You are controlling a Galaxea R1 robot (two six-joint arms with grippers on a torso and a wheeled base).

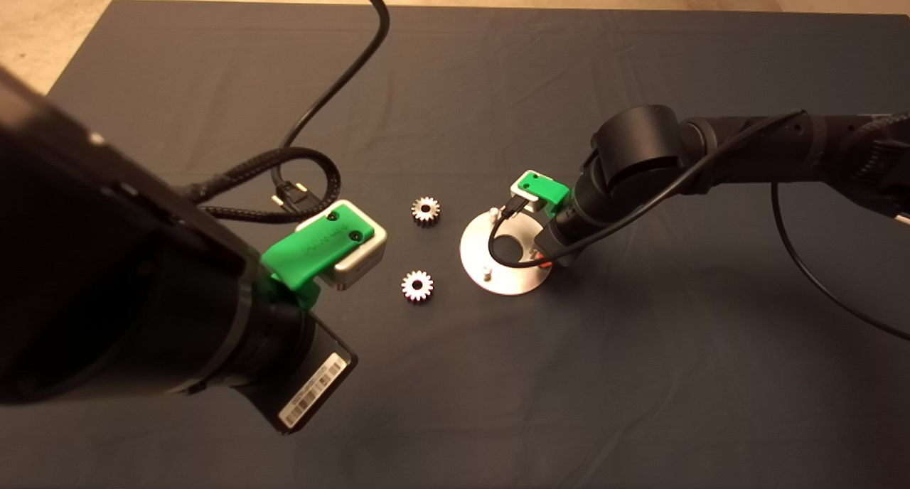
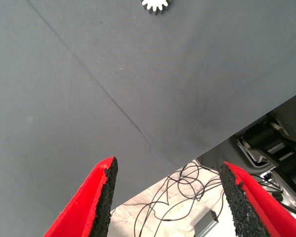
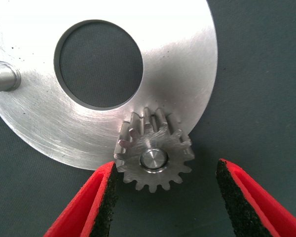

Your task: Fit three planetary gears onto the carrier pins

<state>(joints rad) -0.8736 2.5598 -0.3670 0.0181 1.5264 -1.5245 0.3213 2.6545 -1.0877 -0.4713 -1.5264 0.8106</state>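
The round silver disc lies on the mat with two bare carrier pins showing, one far and one near. My right gripper hovers over the disc's right rim. In the right wrist view it is open around a planetary gear seated on the third pin at the disc's edge. Two more planetary gears lie flat on the mat left of the disc. My left gripper hangs left of them, open and empty; one gear shows ahead of it.
Black cables loop in the air behind the left gripper. The right arm's cable hangs over the disc's centre hole. The left wrist view shows the mat's edge with floor cables beyond it.
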